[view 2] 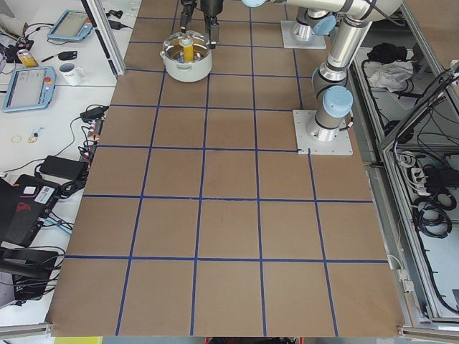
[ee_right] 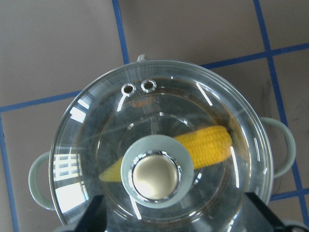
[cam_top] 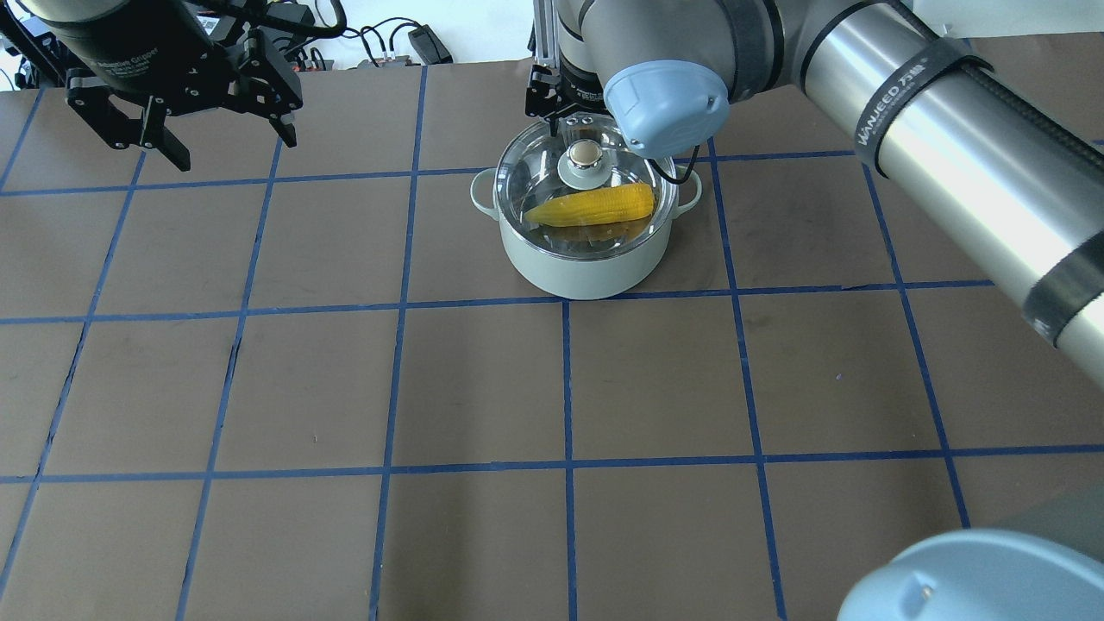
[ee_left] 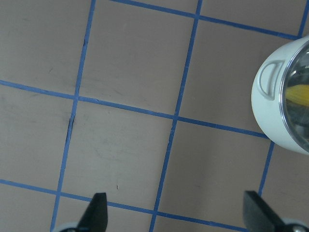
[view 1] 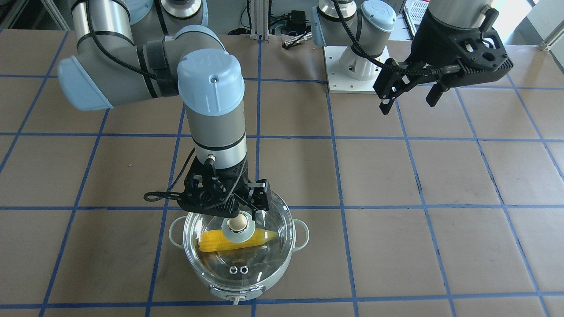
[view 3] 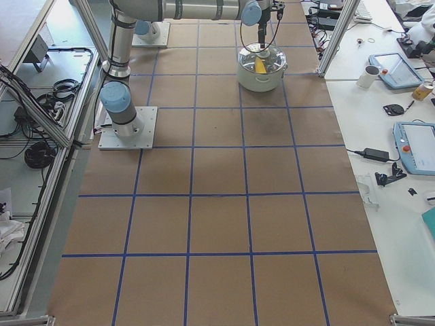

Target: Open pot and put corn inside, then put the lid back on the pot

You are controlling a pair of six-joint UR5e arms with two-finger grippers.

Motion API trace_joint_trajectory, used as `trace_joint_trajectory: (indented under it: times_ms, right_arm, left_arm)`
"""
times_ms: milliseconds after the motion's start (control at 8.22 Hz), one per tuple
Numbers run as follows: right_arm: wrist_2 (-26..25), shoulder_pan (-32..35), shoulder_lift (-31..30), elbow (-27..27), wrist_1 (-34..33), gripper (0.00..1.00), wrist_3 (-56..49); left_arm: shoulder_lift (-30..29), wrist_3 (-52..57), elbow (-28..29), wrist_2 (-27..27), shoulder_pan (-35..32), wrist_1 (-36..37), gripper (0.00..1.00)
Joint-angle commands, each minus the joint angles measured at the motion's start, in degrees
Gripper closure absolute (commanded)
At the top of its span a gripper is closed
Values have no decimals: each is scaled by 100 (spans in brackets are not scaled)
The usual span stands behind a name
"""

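The pale mint-green pot (view 1: 238, 291) stands on the table with the clear glass lid (view 1: 264, 259) resting on it. The yellow corn (view 1: 211, 240) lies inside, seen through the glass. My right gripper (view 1: 240, 211) hangs just above the lid's beige knob (view 1: 238, 222), jaws open wide on either side and not touching it. In the right wrist view the knob (ee_right: 154, 176) sits centred between the fingertips, with the corn (ee_right: 207, 145) under the lid (ee_right: 96, 125). My left gripper (view 1: 410, 99) is open and empty, raised well away from the pot.
The table is brown paper with a blue tape grid. The left arm's white base plate (view 1: 352, 79) stands at the robot side. In the left wrist view only the pot's side (ee_left: 270, 111) shows at the right edge above bare table.
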Motion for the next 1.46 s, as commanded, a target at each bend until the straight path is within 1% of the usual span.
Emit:
trace_joint_trajectory:
  times_ms: [0, 122, 243, 365, 608, 1216, 1338]
  right_arm:
    - [140, -284, -1186, 657, 632, 0, -78]
    - [463, -582, -1705, 860, 1104, 0, -365]
    - [501, -855, -2050, 923, 1674, 0, -820]
    - [484, -962, -2270, 933, 1993, 0, -912]
    - [493, -1016, -2807, 941, 2835, 0, -887]
    - [458, -1024, -2791, 941, 2822, 0, -956]
    - [440, -1033, -2791, 941, 2814, 0, -948]
  left_arm:
    - [9, 10, -9, -44, -2, 3, 0]
    - [-43, 28, -1, -45, -2, -6, 0]
    - [-52, 254, -10, -62, -2, -6, 0]
    - [-53, 422, -36, -45, -11, -41, 0]
    - [-96, 335, -36, -62, -11, -6, 0]
    - [-114, 406, -27, -80, -20, -6, 0]
    - [-114, 432, -27, -167, -46, -23, 0]
